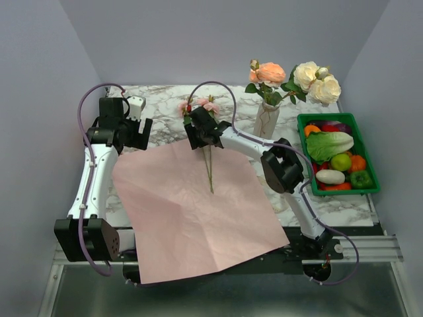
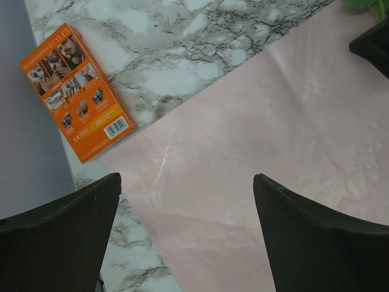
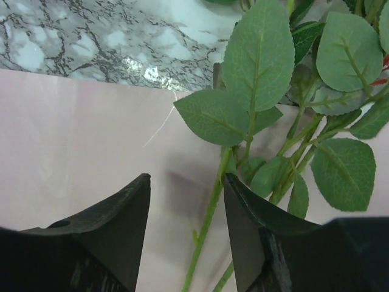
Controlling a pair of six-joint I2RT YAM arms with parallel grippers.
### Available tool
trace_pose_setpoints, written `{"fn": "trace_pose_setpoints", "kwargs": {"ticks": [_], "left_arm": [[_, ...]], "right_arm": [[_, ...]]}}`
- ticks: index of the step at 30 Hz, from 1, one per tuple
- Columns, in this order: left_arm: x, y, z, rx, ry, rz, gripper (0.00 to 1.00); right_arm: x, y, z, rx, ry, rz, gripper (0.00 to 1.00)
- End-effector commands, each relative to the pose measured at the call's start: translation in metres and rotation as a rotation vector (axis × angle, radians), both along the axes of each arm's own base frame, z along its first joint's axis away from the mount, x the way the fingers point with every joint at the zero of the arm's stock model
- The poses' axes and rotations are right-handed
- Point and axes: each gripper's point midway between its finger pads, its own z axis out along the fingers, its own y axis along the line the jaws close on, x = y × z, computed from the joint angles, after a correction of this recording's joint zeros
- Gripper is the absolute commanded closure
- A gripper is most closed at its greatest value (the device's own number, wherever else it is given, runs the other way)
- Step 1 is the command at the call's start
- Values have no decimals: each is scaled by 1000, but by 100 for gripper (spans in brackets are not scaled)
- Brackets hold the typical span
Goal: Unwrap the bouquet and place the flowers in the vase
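The bouquet's pink paper (image 1: 192, 211) lies spread flat on the marble table. Pink roses (image 1: 198, 104) lie at its far edge, their green stems (image 1: 209, 168) stretched across the sheet. My right gripper (image 1: 201, 135) hovers low over those stems. In the right wrist view it (image 3: 186, 177) is open, one stem (image 3: 209, 213) running between the jaws close to the right finger, leaves (image 3: 255, 67) just ahead. The cream vase (image 1: 266, 120) stands upright with peach (image 1: 271, 72) and cream roses (image 1: 317, 82) in it. My left gripper (image 1: 137, 132) (image 2: 186, 177) hangs open above the paper's left corner (image 2: 261, 140).
A green crate (image 1: 373, 168) of vegetables sits at the right edge of the table, beside the vase. An orange printed box (image 2: 76, 91) lies on the marble near the left wall. The paper overhangs the table's near edge.
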Motion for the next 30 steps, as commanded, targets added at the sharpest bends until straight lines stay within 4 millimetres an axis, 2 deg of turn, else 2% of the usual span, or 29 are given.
{"fn": "trace_pose_setpoints", "kwargs": {"ticks": [1, 5, 7, 9, 10, 11, 12, 15, 18, 19, 20, 22, 23, 25, 26, 28, 30], "left_arm": [[-10, 1, 17, 5, -24, -14, 1], [-11, -1, 22, -2, -34, -22, 1], [-11, -1, 22, 2, -31, -24, 1], [-11, -1, 23, 4, -34, -25, 1], [-10, 0, 22, 4, -34, -26, 1], [-11, -1, 21, 2, -33, -28, 1], [-10, -1, 20, -1, -33, -28, 1], [-9, -3, 17, -13, -26, -29, 1], [-9, -4, 15, -15, -22, -29, 1], [-10, -3, 16, -13, -23, -29, 1], [-11, -3, 16, -11, -25, -31, 1], [-12, -3, 14, -4, -22, -33, 1], [-12, -3, 13, -5, -19, -35, 1], [-12, -3, 12, -6, -15, -36, 1], [-12, -3, 13, -6, -16, -36, 1], [-11, -3, 14, -7, -18, -37, 1], [-10, -4, 14, -9, -18, -39, 1]], "right_arm": [[-1, 1, -19, -41, 63, -1, 41], [2, -8, -19, -77, 54, -31, 42], [-4, -16, -22, -102, 65, -43, 42], [-6, -19, -7, -74, 46, -50, 42], [-16, -28, -18, -92, 67, -49, 42], [-19, -30, -18, -87, 64, -45, 42], [-18, -30, -5, -63, 41, -47, 42], [-21, -33, -12, -77, 50, -47, 42], [-16, -27, -11, -75, 48, -42, 43], [-14, -26, -19, -85, 59, -41, 43], [-9, -20, -12, -70, 46, -40, 43], [-6, -16, -13, -69, 48, -38, 43], [-4, -14, -21, -78, 57, -38, 43], [3, -8, -14, -66, 45, -39, 45], [4, -6, -20, -72, 52, -38, 45], [8, -2, -14, -63, 46, -36, 46], [9, -1, -21, -71, 57, -39, 47]]}}
